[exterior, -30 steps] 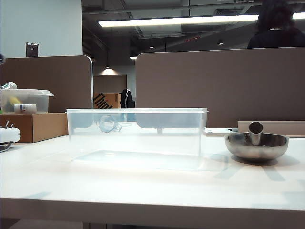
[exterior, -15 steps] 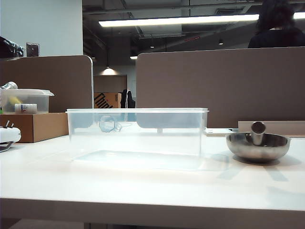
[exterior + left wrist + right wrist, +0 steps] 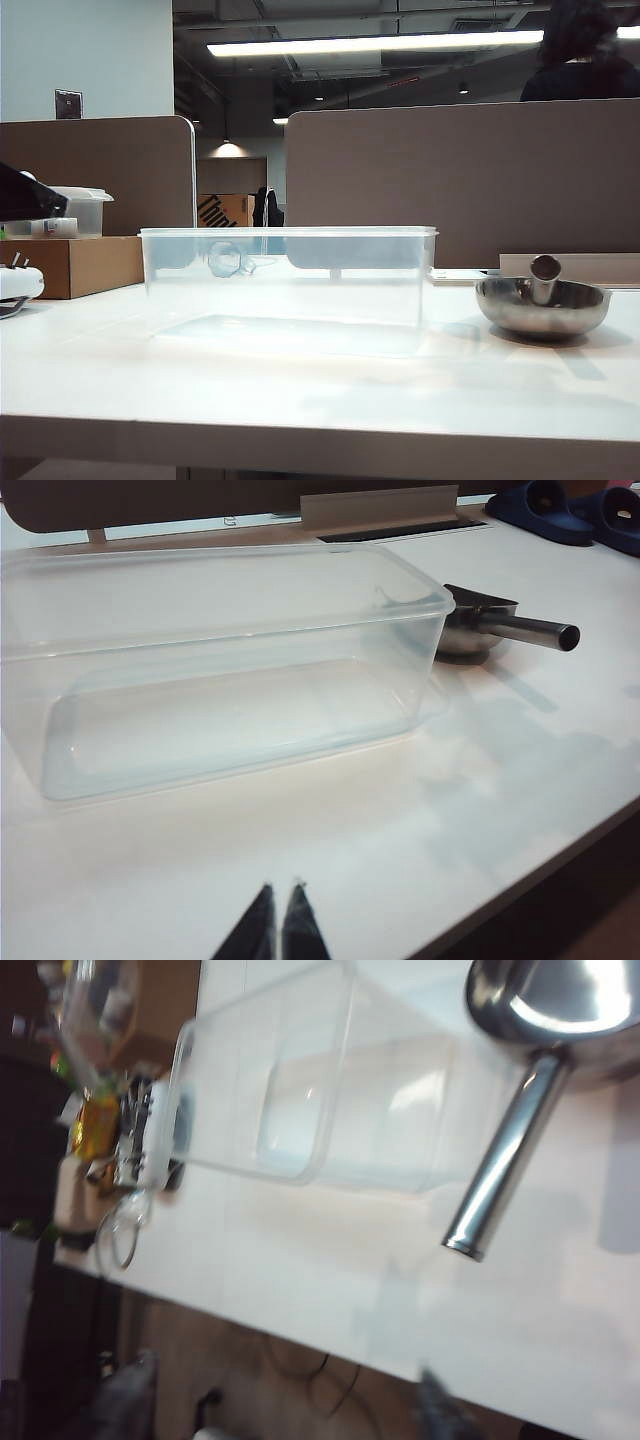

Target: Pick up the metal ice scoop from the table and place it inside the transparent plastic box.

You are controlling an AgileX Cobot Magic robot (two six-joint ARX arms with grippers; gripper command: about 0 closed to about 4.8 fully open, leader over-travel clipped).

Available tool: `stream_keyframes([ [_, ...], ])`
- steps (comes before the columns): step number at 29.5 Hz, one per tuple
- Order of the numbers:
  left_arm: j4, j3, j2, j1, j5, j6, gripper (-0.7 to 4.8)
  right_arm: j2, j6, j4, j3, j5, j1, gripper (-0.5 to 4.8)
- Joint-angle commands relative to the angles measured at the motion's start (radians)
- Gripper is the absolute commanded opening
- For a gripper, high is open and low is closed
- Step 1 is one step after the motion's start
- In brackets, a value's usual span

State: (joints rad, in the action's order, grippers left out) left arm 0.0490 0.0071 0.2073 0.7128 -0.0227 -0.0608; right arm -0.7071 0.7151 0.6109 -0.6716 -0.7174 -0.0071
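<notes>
Scoop (image 3: 542, 304) beside box (image 3: 288, 288), apart | left gripper (image 3: 281, 905) jaws clenched above table (image 3: 300, 400) front edge | right gripper jaws indeterminate

Exterior low, level – wrists overhead, box (image 3: 288, 285) shared
</notes>
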Motion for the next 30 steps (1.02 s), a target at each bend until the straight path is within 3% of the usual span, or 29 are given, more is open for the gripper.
stream_keyframes([
  [1,0.012,0.000,0.002,-0.001,0.000,0.000,0.21,-0.118,-0.067,0.018,-0.064,-0.044,0.017,3.09],
  [14,0.012,0.000,0.002,-0.001,0.000,0.000,0.21,-0.562,-0.140,0.081,-0.213,0.219,0.141,3.08],
  [30,0.011,0.000,0.002,-0.001,0.000,0.000,0.21,-0.779,-0.124,-0.123,-0.214,0.255,0.164,2.98],
])
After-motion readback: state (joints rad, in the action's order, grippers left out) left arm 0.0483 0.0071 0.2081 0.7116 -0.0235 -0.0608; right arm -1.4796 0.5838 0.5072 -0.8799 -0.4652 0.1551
